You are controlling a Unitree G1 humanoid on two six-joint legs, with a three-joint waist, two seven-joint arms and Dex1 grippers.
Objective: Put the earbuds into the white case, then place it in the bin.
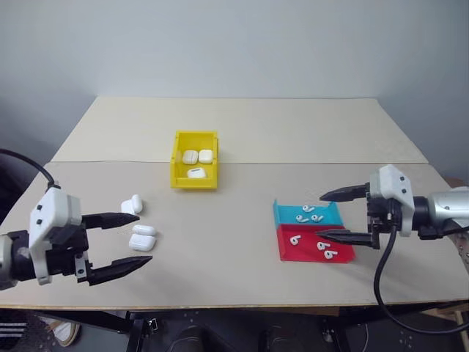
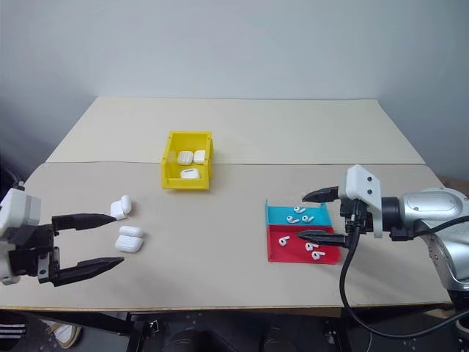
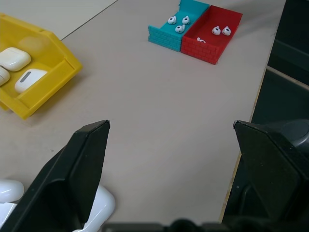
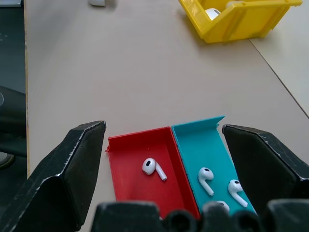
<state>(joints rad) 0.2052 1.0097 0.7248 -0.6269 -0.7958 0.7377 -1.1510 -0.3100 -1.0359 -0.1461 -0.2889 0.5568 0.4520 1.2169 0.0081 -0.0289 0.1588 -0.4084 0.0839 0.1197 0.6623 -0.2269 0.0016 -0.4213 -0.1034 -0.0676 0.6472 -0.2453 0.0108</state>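
Both the left end effector (image 1: 117,242) and right end effector (image 1: 343,215) are spread wide, empty. The tiny earbuds (image 4: 155,168) could be pinched badly and flicked off the bench (image 1: 242,242).

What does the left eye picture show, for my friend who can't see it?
Two open robot grippers hover over a beige table: the left gripper near two white cases, the right gripper over teal and red trays of earbuds. A yellow bin behind holds three more cases.
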